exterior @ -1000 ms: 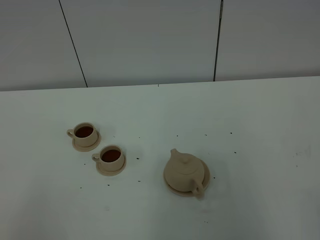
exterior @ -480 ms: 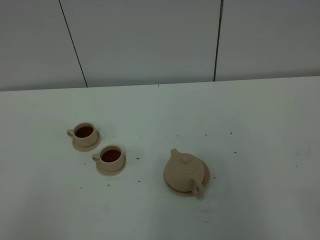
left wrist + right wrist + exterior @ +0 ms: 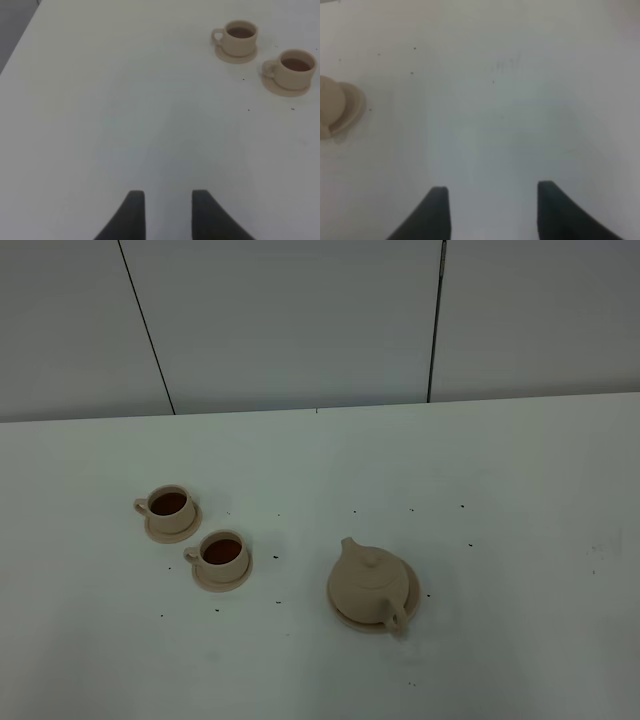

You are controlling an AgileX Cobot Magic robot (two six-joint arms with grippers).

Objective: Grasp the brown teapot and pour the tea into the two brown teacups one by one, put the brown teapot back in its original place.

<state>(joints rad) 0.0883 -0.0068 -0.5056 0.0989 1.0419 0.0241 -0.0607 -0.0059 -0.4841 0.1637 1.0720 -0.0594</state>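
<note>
Nothing had moved: the squat tan clay teapot (image 3: 369,583) sat on its wide saucer (image 3: 345,616) mid-tabletop, the two small filled tan teacups (image 3: 222,552) beside it, both grippers (image 3: 490,210) empty, jaws apart, clear of any knock or spill.

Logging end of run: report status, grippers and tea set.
Left gripper and right gripper open, empty. Teapot on its saucer. Both teacups hold tea. Nothing obstructing.

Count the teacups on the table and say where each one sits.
2. The farther teacup sits on its small saucer at the left; the nearer teacup sits on its own saucer, closer to the teapot. None appears hidden.
</note>
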